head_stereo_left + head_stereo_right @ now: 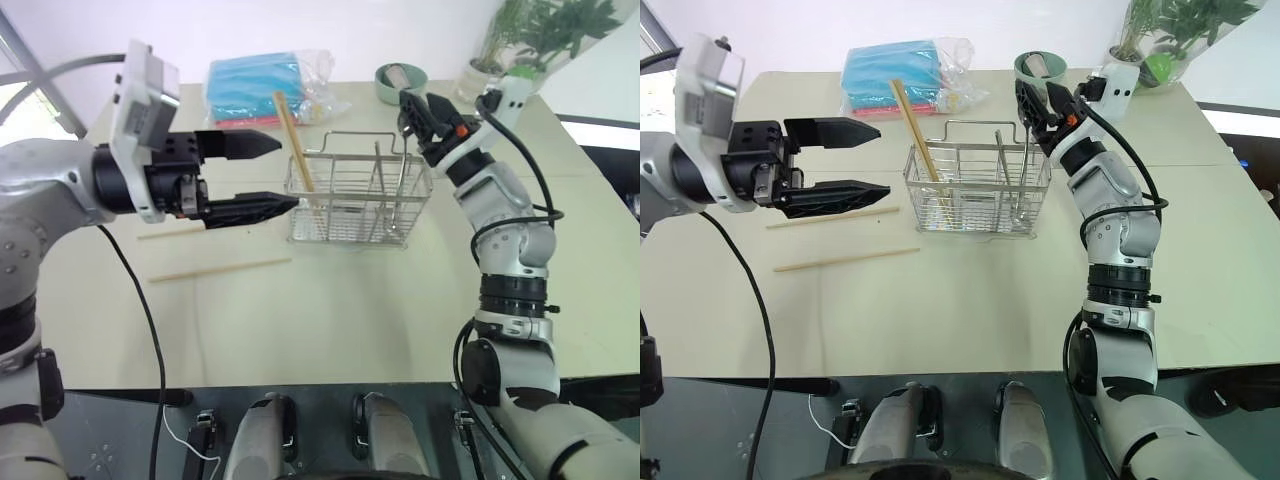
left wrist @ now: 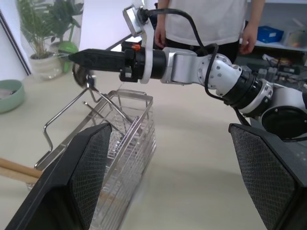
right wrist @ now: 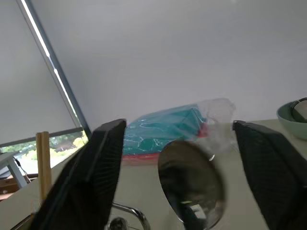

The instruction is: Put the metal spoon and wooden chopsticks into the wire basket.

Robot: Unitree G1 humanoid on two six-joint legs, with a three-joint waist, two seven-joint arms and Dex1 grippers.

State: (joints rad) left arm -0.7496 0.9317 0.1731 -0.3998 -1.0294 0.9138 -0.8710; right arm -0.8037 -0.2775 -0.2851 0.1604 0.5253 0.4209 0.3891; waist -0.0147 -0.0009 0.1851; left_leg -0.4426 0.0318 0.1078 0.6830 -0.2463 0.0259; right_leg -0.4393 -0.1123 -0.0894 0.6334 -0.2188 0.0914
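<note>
Over the silver wire-grid basket (image 1: 978,190) your right gripper (image 1: 1038,100) spreads, slim metal spoon (image 1: 1024,165) dropping in; next, your wide-open left gripper (image 1: 855,160) needs those tan wooden chopsticks (image 1: 847,259).

arms: silver-grey metal shells, black joint rings | fingers (image 2: 91,177): black, wedge-shaped, with mesh-textured pads | wrists: white camera box on each, small orange mark on right one | cables: black, looping along both arms | person: white shirt
</note>
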